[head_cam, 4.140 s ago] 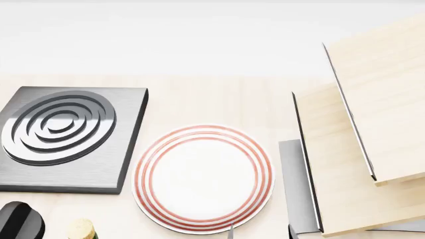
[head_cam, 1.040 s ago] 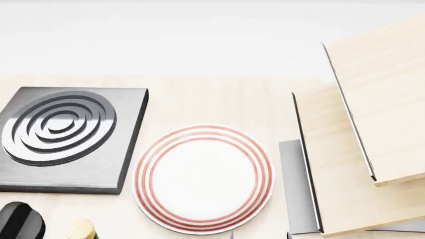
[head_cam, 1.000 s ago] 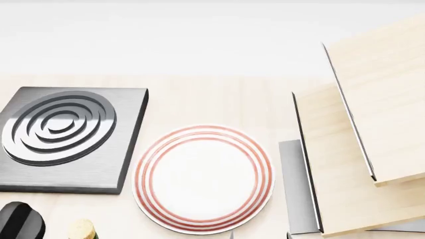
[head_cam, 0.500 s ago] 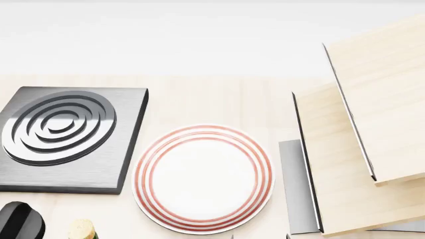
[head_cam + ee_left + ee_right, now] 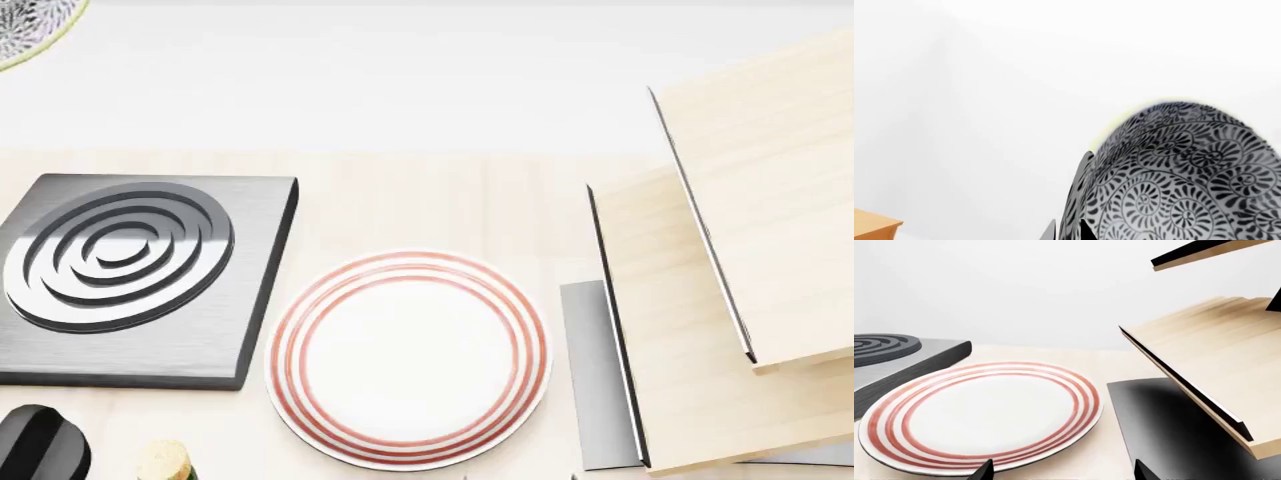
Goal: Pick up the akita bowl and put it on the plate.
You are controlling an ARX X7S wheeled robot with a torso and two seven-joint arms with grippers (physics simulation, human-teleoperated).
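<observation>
The akita bowl (image 5: 1181, 175), white with a dense black floral pattern, fills the left wrist view. Its wall stands between the two dark fingertips of my left gripper (image 5: 1066, 231), which is shut on it and holds it in the air against a white background. In the head view only the bowl's edge (image 5: 27, 25) shows, in the far left corner, well away from the plate. The plate (image 5: 410, 358), white with red rings, lies bare on the wooden table. My right gripper (image 5: 1062, 472) is open, low over the table just before the plate's near edge (image 5: 984, 412).
A dark grey square stove burner (image 5: 127, 270) sits left of the plate. Slanted wooden shelf boards (image 5: 721, 300) on a grey metal base (image 5: 587, 370) stand close on the right. A black knob (image 5: 40, 445) and a corked bottle top (image 5: 163, 460) show at the near left.
The bowl's edge has come into the head view's far left corner, where it did not show before. The plate and burner have not moved.
</observation>
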